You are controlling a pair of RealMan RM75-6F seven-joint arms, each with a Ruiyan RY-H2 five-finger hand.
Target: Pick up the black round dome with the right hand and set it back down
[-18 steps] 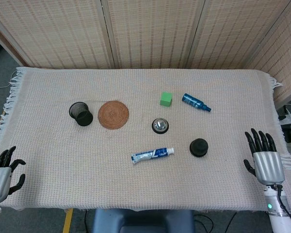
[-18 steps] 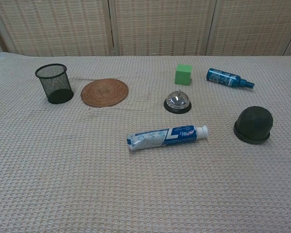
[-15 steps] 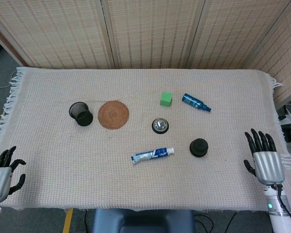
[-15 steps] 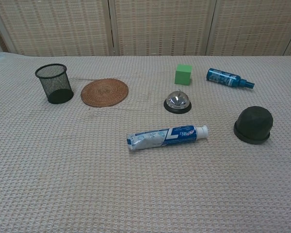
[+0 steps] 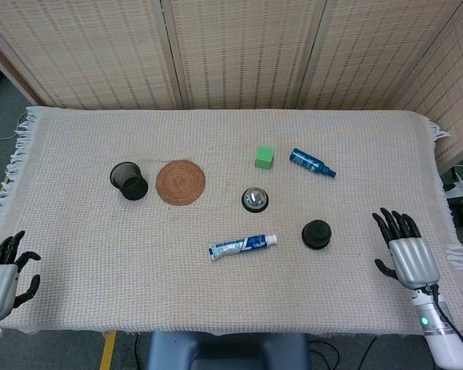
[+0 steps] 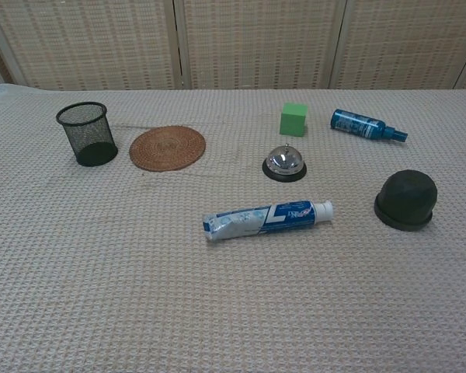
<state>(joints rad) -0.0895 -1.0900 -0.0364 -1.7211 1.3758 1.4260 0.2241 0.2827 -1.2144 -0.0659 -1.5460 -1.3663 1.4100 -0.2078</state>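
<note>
The black round dome (image 5: 316, 233) (image 6: 405, 199) sits on the cloth-covered table, right of centre. My right hand (image 5: 405, 252) hovers over the table's near right corner, well to the right of the dome, fingers spread and holding nothing. My left hand (image 5: 1, 274) stays at the near left corner, over the table edge, fingers loosely apart and empty. The chest view shows neither hand.
A toothpaste tube (image 5: 242, 245) lies left of the dome. A silver call bell (image 5: 255, 200) stands behind it, with a green cube (image 5: 264, 157) and a blue spray bottle (image 5: 312, 163) further back. A woven coaster (image 5: 180, 182) and a black mesh cup (image 5: 129, 180) are at the left.
My right hand has shifted left, inward over the table's corner and a little nearer the dome. The left hand and the objects have not moved.
</note>
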